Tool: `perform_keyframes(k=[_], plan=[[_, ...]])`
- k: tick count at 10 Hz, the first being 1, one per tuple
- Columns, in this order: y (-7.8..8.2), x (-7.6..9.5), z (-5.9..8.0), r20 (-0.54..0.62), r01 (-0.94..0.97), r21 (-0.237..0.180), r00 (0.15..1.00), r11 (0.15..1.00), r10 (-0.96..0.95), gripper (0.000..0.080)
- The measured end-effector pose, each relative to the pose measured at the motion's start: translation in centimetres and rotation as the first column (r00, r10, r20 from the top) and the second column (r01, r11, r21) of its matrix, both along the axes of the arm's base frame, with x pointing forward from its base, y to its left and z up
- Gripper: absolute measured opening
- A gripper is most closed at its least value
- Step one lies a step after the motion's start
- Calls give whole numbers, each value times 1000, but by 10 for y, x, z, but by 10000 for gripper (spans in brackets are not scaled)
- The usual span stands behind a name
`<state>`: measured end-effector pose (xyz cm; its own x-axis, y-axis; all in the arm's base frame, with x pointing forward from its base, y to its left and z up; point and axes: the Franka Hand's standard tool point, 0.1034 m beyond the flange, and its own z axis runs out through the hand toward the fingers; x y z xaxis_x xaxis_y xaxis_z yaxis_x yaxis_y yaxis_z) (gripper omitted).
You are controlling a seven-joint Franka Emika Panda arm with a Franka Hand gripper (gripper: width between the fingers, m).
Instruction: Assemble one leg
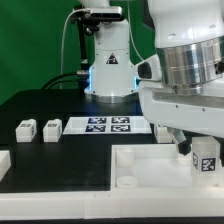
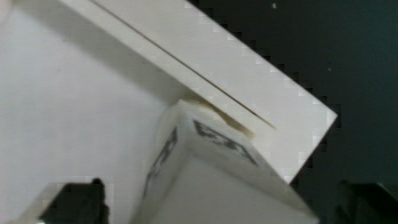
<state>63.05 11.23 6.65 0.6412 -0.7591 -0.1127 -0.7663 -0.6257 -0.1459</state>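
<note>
My gripper [image 1: 200, 150] hangs over the right corner of the large white tray [image 1: 130, 170], around a white leg [image 1: 206, 160] whose marker tag faces the camera. In the wrist view the leg [image 2: 222, 150] sits between my two dark fingertips [image 2: 80, 202], slightly tilted. It is at the corner of the tray [image 2: 89, 100]. A strip of tray shows between the leg and one finger, so the jaws stand open around the leg. Whether the leg's lower end rests in a socket is hidden.
Two more small white legs [image 1: 25, 128] [image 1: 50, 127] lie on the black table at the exterior view's left. The marker board [image 1: 108, 125] lies behind the tray, before the arm's base [image 1: 108, 70]. Another white part [image 1: 3, 160] shows at the left edge.
</note>
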Motion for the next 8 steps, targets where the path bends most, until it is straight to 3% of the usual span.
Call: perform_keyframes(k=[2, 4, 5, 6, 8], plan=[[0, 0, 0, 30, -173, -12, 984, 985, 174, 649], [7, 0, 5, 51, -501, -101, 860, 859, 508, 649], [9, -1, 4, 53, -626, -125, 770, 769, 636, 649], [8, -1, 4, 53, -623, -125, 773, 772, 632, 649], [8, -1, 4, 51, -589, -120, 801, 799, 597, 391]])
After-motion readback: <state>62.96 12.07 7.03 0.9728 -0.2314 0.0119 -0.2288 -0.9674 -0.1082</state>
